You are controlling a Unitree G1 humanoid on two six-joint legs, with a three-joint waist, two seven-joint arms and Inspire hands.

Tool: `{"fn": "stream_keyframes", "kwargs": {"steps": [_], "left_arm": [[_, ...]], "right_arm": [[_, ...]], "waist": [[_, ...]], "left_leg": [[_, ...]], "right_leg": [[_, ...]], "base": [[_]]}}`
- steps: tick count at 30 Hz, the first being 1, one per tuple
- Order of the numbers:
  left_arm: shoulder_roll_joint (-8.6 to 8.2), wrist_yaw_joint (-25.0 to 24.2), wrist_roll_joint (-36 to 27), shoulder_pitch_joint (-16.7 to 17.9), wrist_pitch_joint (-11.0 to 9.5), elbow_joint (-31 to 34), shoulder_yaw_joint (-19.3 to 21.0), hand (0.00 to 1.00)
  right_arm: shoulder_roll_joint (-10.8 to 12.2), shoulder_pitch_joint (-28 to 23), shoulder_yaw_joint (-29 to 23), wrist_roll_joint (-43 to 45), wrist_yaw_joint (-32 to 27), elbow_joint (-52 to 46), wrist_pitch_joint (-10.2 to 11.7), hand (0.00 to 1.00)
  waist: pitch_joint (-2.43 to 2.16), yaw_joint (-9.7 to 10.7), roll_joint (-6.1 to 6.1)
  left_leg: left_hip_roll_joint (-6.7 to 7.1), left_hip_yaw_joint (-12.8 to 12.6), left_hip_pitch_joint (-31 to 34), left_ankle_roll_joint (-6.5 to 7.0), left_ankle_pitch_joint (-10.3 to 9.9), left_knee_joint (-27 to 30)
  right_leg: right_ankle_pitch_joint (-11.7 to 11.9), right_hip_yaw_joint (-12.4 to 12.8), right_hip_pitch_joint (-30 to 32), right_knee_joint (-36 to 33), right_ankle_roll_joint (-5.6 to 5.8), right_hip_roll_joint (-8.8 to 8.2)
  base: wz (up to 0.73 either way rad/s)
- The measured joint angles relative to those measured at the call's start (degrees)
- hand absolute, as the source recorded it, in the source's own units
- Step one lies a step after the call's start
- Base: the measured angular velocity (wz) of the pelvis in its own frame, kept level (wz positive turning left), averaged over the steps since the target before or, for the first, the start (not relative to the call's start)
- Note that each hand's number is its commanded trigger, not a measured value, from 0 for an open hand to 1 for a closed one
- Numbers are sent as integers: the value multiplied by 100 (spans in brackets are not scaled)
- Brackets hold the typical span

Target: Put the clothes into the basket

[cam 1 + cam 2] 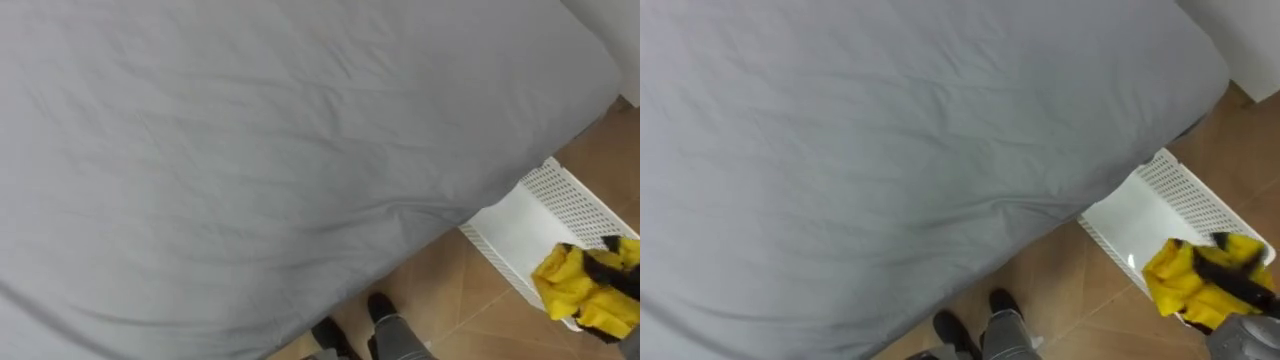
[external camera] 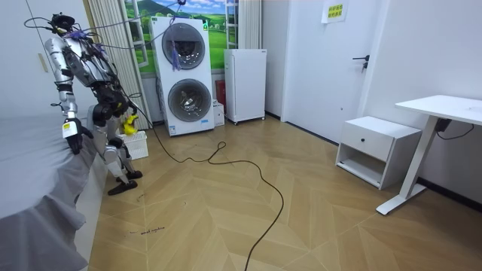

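A yellow garment (image 1: 572, 288) (image 1: 1175, 282) hangs bunched over the white slatted basket (image 1: 532, 222) (image 1: 1145, 215), which stands on the floor by the bed's corner. My right hand (image 1: 612, 270) (image 1: 1232, 272) is shut on the cloth, its dark fingers curled across the top of it. In the room view the yellow garment (image 2: 131, 124) is held just above the basket (image 2: 138, 144). I stand against the bed's side. My left hand (image 2: 73, 140) hangs low beside the bed's edge.
The bed with its grey sheet (image 1: 260, 150) fills the space in front of me. Stacked washing machines (image 2: 183, 75) and a small fridge (image 2: 245, 84) stand beyond the basket. A bedside cabinet (image 2: 376, 147) and desk (image 2: 440, 109) are across the wood floor.
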State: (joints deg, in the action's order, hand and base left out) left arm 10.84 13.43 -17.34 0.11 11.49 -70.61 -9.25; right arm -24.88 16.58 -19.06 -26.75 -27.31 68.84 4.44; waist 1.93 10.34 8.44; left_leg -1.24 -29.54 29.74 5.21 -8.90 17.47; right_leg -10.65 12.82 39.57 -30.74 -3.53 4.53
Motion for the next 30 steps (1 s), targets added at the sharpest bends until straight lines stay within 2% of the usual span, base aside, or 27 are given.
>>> {"fn": "stream_keyframes", "kwargs": {"steps": [9,16,17,26,30], "left_arm": [[18,-3,-3,3,-85,-1,0,0],[47,-9,0,2,-239,-18,-1,0],[49,-11,0,2,-275,-39,-1,0],[66,-42,6,11,-303,-43,0,0],[125,-197,96,47,-346,-22,22,0]], "right_arm": [[-5,2,1,-78,10,14,101,0],[-4,-90,52,-97,66,89,102,0],[-4,-85,52,-97,75,129,102,0],[-4,-80,122,-56,95,217,123,0],[13,-410,159,-206,219,218,132,0]], "waist": [[4,3,-10],[47,5,-75],[46,5,-85],[41,3,-81],[26,-156,-80]], "left_leg": [[-9,43,37,0,3,39],[-5,266,11,2,5,118],[6,342,12,1,5,128],[6,372,3,1,5,135],[-23,557,-297,-7,7,65]], "right_leg": [[-10,-94,-13,24,-9,-37],[-33,-227,-156,102,-6,-73],[-33,-242,-172,110,-5,-77],[-26,-304,-216,139,-13,-99],[11,-507,-686,451,-50,-108]], "base": [[6],[9],[6],[2],[18]]}}
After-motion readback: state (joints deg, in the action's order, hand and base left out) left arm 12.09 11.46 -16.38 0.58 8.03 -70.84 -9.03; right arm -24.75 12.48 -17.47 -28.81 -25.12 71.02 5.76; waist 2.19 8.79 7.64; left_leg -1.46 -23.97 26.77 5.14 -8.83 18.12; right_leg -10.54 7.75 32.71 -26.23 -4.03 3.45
